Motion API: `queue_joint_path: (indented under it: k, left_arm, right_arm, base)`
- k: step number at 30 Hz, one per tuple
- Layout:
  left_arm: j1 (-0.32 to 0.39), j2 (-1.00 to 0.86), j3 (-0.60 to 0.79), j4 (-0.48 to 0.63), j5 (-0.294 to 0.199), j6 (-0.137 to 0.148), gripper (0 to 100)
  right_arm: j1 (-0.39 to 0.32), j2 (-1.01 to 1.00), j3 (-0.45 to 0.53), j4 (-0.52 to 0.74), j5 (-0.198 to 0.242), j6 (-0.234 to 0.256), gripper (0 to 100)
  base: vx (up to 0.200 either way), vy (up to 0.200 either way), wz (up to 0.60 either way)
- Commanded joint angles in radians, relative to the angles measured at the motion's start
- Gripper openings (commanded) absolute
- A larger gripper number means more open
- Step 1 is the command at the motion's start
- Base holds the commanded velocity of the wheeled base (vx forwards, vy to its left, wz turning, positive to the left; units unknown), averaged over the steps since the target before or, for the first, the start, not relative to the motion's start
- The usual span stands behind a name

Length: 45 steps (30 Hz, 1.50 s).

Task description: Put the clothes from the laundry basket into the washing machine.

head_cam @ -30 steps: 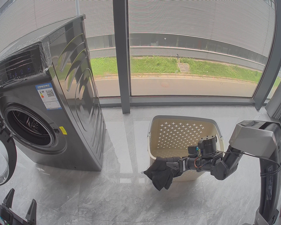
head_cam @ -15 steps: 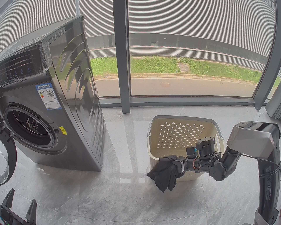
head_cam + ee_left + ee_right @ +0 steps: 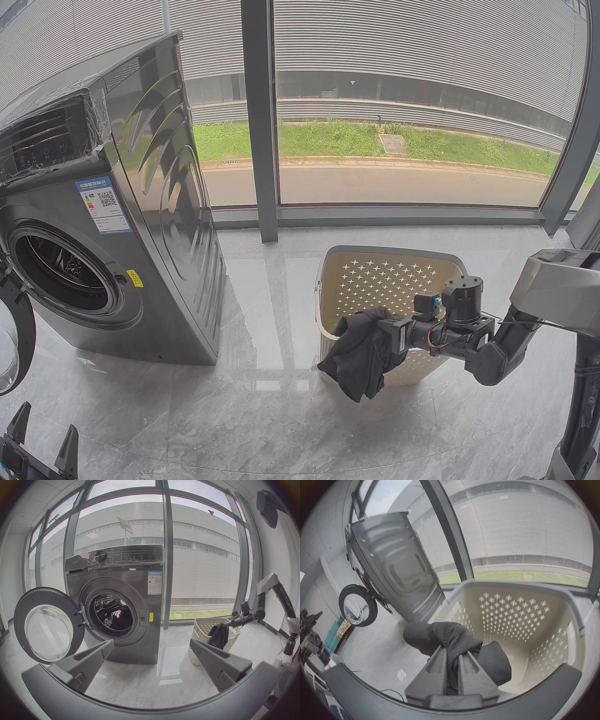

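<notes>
Right gripper (image 3: 389, 332) rose, clamped on black garment (image 3: 361, 364), hoisting it to clear laundry basket (image 3: 387, 251) near rim; left gripper (image 3: 44, 434) spread, idle.

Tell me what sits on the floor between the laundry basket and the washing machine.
Nothing: in the head view the floor between laundry basket and washing machine is bare tile; the dark garment hangs at the basket's near rim.

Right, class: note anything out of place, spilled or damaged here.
Nothing spilled or damaged. One oddity: crinkled plastic film wraps the washing machine's control panel. The dark garment above the laundry basket's rim is held by the right claw.
</notes>
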Motion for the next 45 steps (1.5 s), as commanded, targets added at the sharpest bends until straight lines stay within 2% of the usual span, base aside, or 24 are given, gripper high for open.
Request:
queue_joint_path:
  k: [1,2,4,7,10,15,18,20,25,26,29,30,31,33,38,45]
  left_arm:
    - [0.0,-0.016,0.016,0.001,0.002,0.01,100]
    - [0.0,-0.016,0.016,0.001,0.002,0.01,100]
    - [-0.001,-0.016,0.016,0.001,0.002,0.014,100]
    - [-0.001,-0.016,0.016,0.001,-0.001,0.013,100]
    - [0.002,-0.016,0.016,0.001,-0.004,0.019,100]
    - [0.002,-0.016,0.016,0.002,-0.002,0.022,100]
    - [0.002,-0.016,0.016,0.001,0.008,0.002,100]
    - [-0.001,-0.016,0.016,0.001,-0.004,0.005,100]
    - [-0.001,-0.016,0.016,0.001,-0.002,0.002,100]
    - [0.0,-0.016,0.016,0.001,0.002,0.017,100]
    - [0.003,-0.016,0.016,0.001,0.004,0.017,100]
    - [0.003,-0.016,0.016,0.001,0.004,0.017,100]
    - [0.002,-0.016,0.016,0.001,0.007,0.004,100]
    - [0.002,-0.016,0.016,-0.001,0.011,-0.01,100]
    - [0.0,-0.016,0.016,0.001,0.011,-0.016,100]
    - [-0.001,-0.016,0.016,0.001,0.01,-0.016,100]
  right_arm:
    - [0.031,-0.313,0.146,-0.117,-0.064,0.011,0]
    - [0.031,-0.313,0.146,-0.117,-0.064,0.011,0]
    - [0.071,-0.441,0.19,-0.158,-0.104,0.034,0]
    - [0.12,-0.539,0.221,-0.173,-0.146,0.044,0]
    - [0.143,-0.616,0.256,-0.181,-0.162,0.044,0]
    - [0.14,-0.685,0.298,-0.199,-0.164,0.041,0]
    - [0.121,-0.685,0.29,-0.201,-0.176,0.027,0]
    - [0.109,-0.682,0.301,-0.201,-0.195,0.021,0]
    - [0.079,-0.691,0.319,-0.198,-0.204,0.004,0]
    - [0.075,-0.692,0.324,-0.19,-0.209,0.004,0]
    - [0.068,-0.691,0.354,-0.187,-0.259,-0.005,0]
    - [0.068,-0.691,0.354,-0.187,-0.262,-0.007,0]
    - [0.069,-0.688,0.367,-0.187,-0.301,-0.01,0]
    - [0.074,-0.691,0.379,-0.187,-0.327,-0.012,0]
    - [0.088,-0.748,0.383,-0.184,-0.35,-0.029,0]
    - [0.111,-0.772,0.379,-0.178,-0.351,-0.027,0]
  base:
    - [0.0,0.0,0.0]
    - [0.0,0.0,0.0]
    - [0.0,0.0,0.0]
    - [0.0,0.0,0.0]
    - [0.0,0.0,0.0]
    - [0.0,0.0,0.0]
    - [0.0,0.0,0.0]
    - [-0.1,0.0,0.0]
    - [-0.2,0.0,0.0]
    - [-0.2,0.0,0.0]
    - [-0.133,0.0,0.0]
    - [0.0,0.0,0.0]
    - [0.0,0.0,0.0]
    - [0.0,0.0,0.0]
    - [0.0,0.16,0.0]
    - [0.0,0.2,0.0]
